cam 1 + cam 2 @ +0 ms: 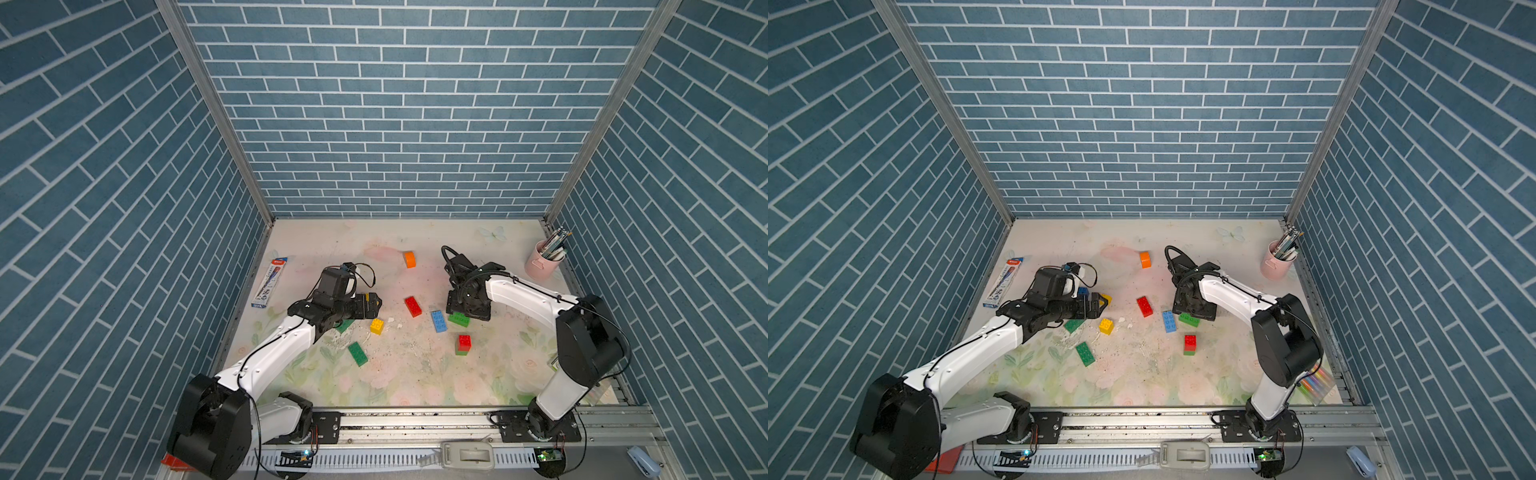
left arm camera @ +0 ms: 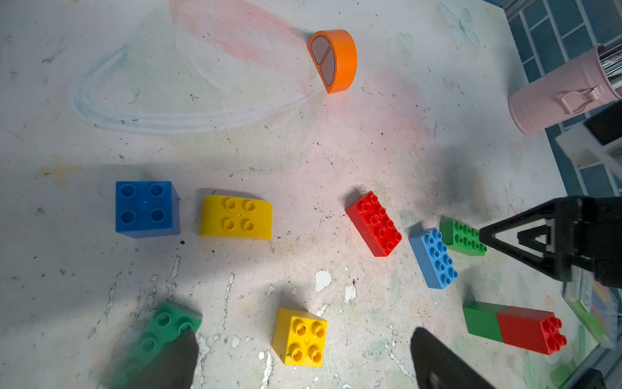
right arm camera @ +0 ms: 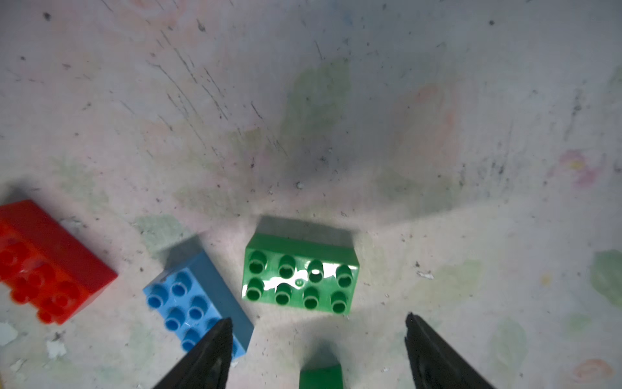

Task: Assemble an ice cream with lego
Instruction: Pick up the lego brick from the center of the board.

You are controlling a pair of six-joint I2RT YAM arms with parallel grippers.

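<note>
green oblong brick (image 3: 299,274), where does it sit? (m.)

studs up on the desk (image 1: 415,374), right of centre in both top views, just beside the light blue oblong brick (image 1: 439,321) with a thin gap between them. right claw (image 3: 318,320) hangs over it. in the right wrist view the brick lies just ahead of the fingertips (image 3: 222,336), untouched. (k.)

right claw state? (m.)

jaws apart, nothing between them. (k.)

left claw (image 2: 303,331)? (m.)

spread wide and empty, left of centre in both top views. the left wrist view shows the yellow square brick (image 2: 300,336) on the desk below the gap, and a green brick (image 2: 158,326) partly hidden behind one finger (image 2: 175,360). (k.)

rest of the lego? (m.)

- red oblong brick (image 1: 413,306): centre of the desk.
- orange rounded brick (image 1: 409,259): upper middle.
- second green oblong brick (image 1: 358,353): lower left of centre.
- red square brick (image 1: 464,341): joined to a green one, lower right of centre.
- blue square brick (image 2: 146,208) and yellow rounded brick (image 2: 235,217): side by side, mostly hidden by the left arm in the top views. (k.)

anything off-task? (m.)

pen pack (image 1: 269,282) at the left edge of the desk, pink cup (image 1: 542,264) of pens at the upper right corner. (k.)
</note>
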